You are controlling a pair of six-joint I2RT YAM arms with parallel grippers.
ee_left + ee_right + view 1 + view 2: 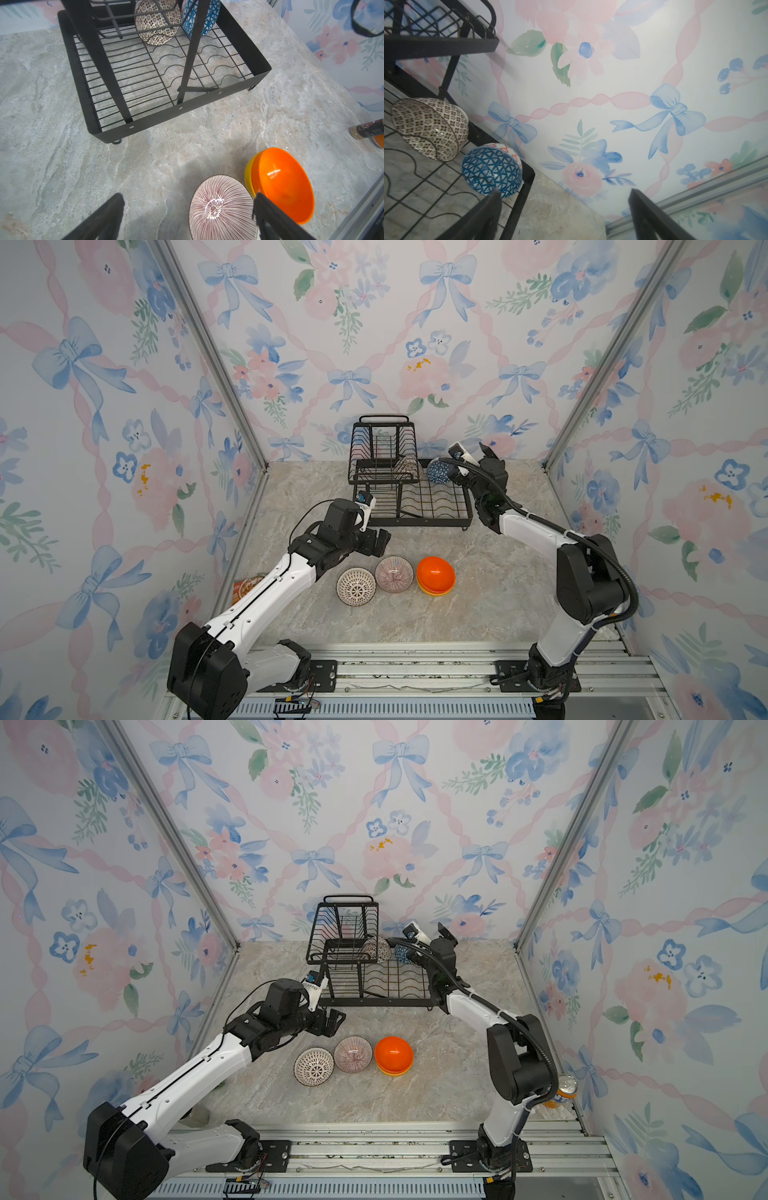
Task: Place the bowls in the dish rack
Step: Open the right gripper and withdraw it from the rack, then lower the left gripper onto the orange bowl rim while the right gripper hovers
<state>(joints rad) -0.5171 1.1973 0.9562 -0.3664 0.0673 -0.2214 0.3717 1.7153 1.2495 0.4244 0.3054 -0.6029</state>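
The black wire dish rack (415,523) (374,1003) (158,119) stands at the back of the table. On edge in its lower tray lean the brown mosaic bowl (405,467) (156,22) (429,128) and the blue triangle bowl (437,471) (492,168). My right gripper (469,466) (564,193) is open just right of the blue bowl, holding nothing. On the table in front sit the white lattice bowl (356,586), the pinkish striped bowl (394,574) (222,207) and the orange bowl (435,573) (284,182) nested in the yellow bowl (248,176). My left gripper (380,541) (188,199) hovers open above and behind the striped bowl.
An orange soda can (565,1090) stands by the right wall behind the right arm. A dark spice bottle (367,129) lies near it. An orange packet (245,587) sits at the left wall under the left arm. Wallpapered walls close in three sides.
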